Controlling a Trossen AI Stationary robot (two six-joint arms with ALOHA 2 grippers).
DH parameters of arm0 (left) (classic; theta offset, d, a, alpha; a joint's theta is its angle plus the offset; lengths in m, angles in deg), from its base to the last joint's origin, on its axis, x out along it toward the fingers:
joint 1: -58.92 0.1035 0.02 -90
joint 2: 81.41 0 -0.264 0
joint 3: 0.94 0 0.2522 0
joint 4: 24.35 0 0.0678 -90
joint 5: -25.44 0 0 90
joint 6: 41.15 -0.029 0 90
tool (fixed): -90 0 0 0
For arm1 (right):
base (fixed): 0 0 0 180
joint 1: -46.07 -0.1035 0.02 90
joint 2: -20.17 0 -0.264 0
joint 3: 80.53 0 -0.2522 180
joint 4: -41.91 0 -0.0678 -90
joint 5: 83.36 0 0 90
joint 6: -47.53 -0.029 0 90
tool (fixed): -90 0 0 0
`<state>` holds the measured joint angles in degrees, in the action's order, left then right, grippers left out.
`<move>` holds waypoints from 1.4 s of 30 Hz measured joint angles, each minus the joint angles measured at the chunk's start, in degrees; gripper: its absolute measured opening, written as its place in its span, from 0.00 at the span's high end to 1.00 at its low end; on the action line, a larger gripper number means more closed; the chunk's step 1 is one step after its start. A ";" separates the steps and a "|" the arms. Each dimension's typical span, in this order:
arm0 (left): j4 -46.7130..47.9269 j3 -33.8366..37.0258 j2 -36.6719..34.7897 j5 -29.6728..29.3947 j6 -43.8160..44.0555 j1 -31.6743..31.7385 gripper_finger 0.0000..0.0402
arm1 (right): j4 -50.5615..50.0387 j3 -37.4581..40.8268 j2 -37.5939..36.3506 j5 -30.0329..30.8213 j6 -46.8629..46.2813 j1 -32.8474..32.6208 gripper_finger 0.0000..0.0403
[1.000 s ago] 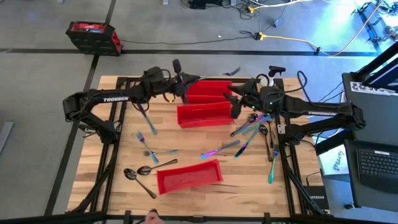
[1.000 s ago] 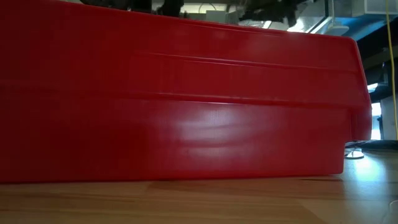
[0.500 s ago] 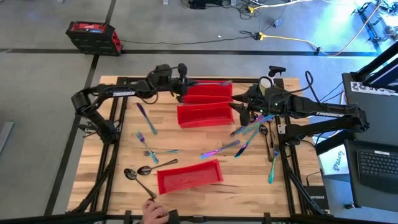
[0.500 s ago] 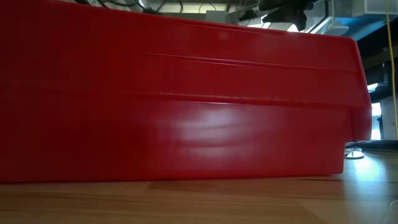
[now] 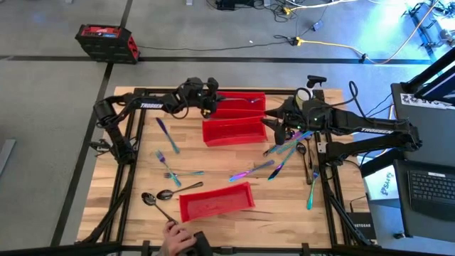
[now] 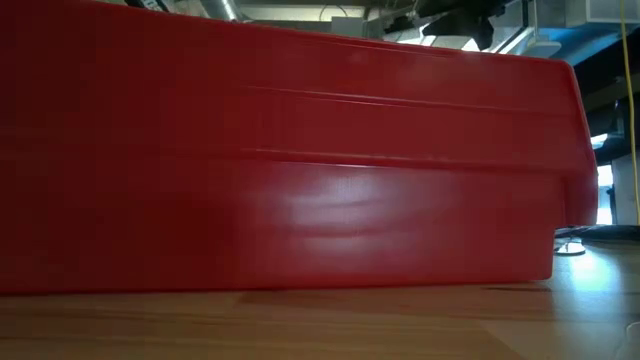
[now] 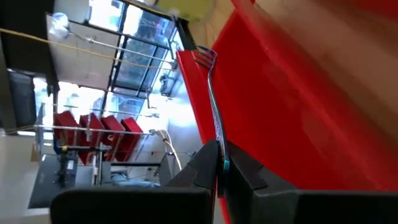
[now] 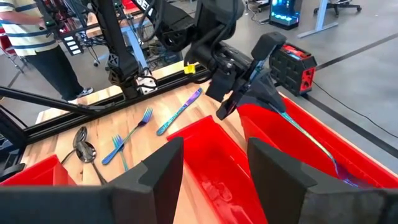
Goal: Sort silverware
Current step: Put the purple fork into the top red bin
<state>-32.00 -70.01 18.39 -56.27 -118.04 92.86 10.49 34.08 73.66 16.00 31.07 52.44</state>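
Left gripper (image 5: 212, 100) clamps a fork (image 7: 211, 93) over the far red bin (image 5: 242, 102). Right gripper (image 5: 274, 130), fingers parted and empty, hovers right of the middle bin (image 5: 233, 132)

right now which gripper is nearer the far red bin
Left. The left gripper holds a fork over the far red bin; the right gripper sits beside the middle bin.
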 joint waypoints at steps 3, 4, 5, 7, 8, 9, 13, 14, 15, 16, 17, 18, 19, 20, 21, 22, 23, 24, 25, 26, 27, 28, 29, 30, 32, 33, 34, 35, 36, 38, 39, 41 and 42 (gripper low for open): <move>0.70 0.00 0.06 1.02 -1.18 0.32 1.00 | 0.51 0.01 0.00 0.00 0.15 0.02 0.60; 0.89 0.00 0.06 1.38 -1.38 0.34 1.00 | 0.72 0.00 0.00 0.00 0.16 0.02 0.60; 0.94 0.00 0.06 1.48 -1.50 0.32 1.00 | 0.73 0.01 0.00 0.00 0.17 0.02 0.60; 1.05 0.00 0.06 1.50 -1.54 0.30 1.00 | 0.73 0.00 0.00 0.00 0.19 0.02 0.60; 1.04 0.00 0.06 1.60 -1.52 0.28 1.00 | 0.75 0.00 0.05 0.00 0.19 0.02 0.60; 1.03 0.00 0.06 1.64 -1.53 0.28 1.00 | 0.80 0.00 0.13 0.00 0.19 0.02 0.60; 1.04 0.00 0.06 1.44 -1.58 0.30 0.99 | 0.75 0.00 0.24 0.00 0.23 0.02 0.60; 1.05 0.00 0.06 0.96 -1.61 0.30 0.99 | 0.76 0.01 0.24 0.00 0.22 0.02 0.60; 1.05 0.00 0.06 0.61 -1.74 0.30 0.98 | 0.76 0.01 0.24 0.00 0.23 0.02 0.60; 1.05 0.00 0.06 0.54 -1.86 0.29 0.97 | 0.73 0.01 0.24 0.00 0.23 0.02 0.60; 1.05 0.00 0.06 0.47 -1.98 0.28 0.96 | 0.73 0.01 0.24 0.00 0.24 0.02 0.60; 1.01 0.00 0.06 0.36 -2.02 0.30 0.95 | 0.75 0.00 0.24 0.00 0.25 0.02 0.60; 1.05 0.00 0.06 0.28 -1.98 0.30 0.94 | 0.75 0.00 0.24 0.00 0.25 0.02 0.60; 1.05 0.00 0.06 0.24 -1.79 0.30 0.92 | 0.75 0.02 0.24 0.00 0.27 0.01 0.60; 1.07 0.00 0.06 0.20 -1.70 0.30 0.91 | 0.73 0.00 0.24 0.00 0.27 0.02 0.60; 1.07 0.00 0.06 0.12 -1.69 0.30 0.90 | 0.73 0.00 0.24 0.00 0.27 0.02 0.60; 1.06 0.00 0.06 0.09 -1.65 0.30 0.89 | 0.73 0.02 0.24 0.00 0.25 0.02 0.60; 1.05 0.00 0.06 0.06 -1.60 0.30 0.87 | 0.73 0.00 0.24 0.00 0.27 0.02 0.60; 1.09 0.00 0.06 -0.02 -1.65 0.30 0.86 | 0.73 0.00 0.24 0.00 0.27 0.02 0.60; 1.10 0.00 0.06 -0.34 -1.85 0.30 0.84 | 0.71 0.00 0.24 0.00 0.27 0.02 0.60; 1.10 0.00 0.06 -0.75 -2.28 0.30 0.83 | 0.69 0.00 0.24 0.00 0.27 0.02 0.60; 1.20 0.00 0.06 -1.09 -2.93 0.32 0.82 | 0.69 0.00 0.24 0.00 0.27 0.02 0.60; 1.58 0.00 0.06 -1.21 -3.51 0.40 0.81 | 0.68 0.00 0.24 0.00 0.27 0.02 0.60; 2.21 0.00 0.06 -1.23 -4.27 0.57 0.80 | 0.69 0.01 0.24 0.00 0.27 0.02 0.60; 3.79 0.02 0.06 -1.46 -5.17 0.90 0.80 | 0.66 0.00 0.24 0.00 0.27 0.02 0.60; 4.49 0.02 0.06 -1.72 -5.72 1.07 0.80 | 0.66 0.00 0.24 0.00 0.27 0.02 0.60; 5.20 0.02 0.06 -2.12 -6.19 1.23 0.80 | 0.65 0.02 0.24 0.00 0.29 0.02 0.60; 5.90 0.02 0.06 -2.35 -6.96 1.43 0.80 | 0.64 0.02 0.24 0.00 0.29 0.02 0.60; 6.57 0.02 0.06 -2.81 -8.06 1.43 0.80 | 0.62 0.00 0.24 0.00 0.28 0.02 0.60; 7.59 0.02 0.06 -4.14 -11.06 1.46 0.80 | 0.58 0.00 0.24 -0.42 0.27 0.02 0.60; 7.59 0.02 0.06 -4.74 -12.16 1.41 0.80 | 0.60 0.02 0.24 -0.71 0.31 0.02 0.60; 7.51 0.02 0.06 -5.11 -13.47 1.41 0.80 | 0.58 0.00 0.24 -1.05 0.32 0.02 0.60; 7.50 0.02 0.05 -5.28 -14.06 1.41 0.80 | 0.56 0.00 0.24 -1.07 0.34 0.00 0.60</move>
<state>-24.50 -69.99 18.43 -61.54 -132.10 94.28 11.05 34.08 73.90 14.93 31.41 52.44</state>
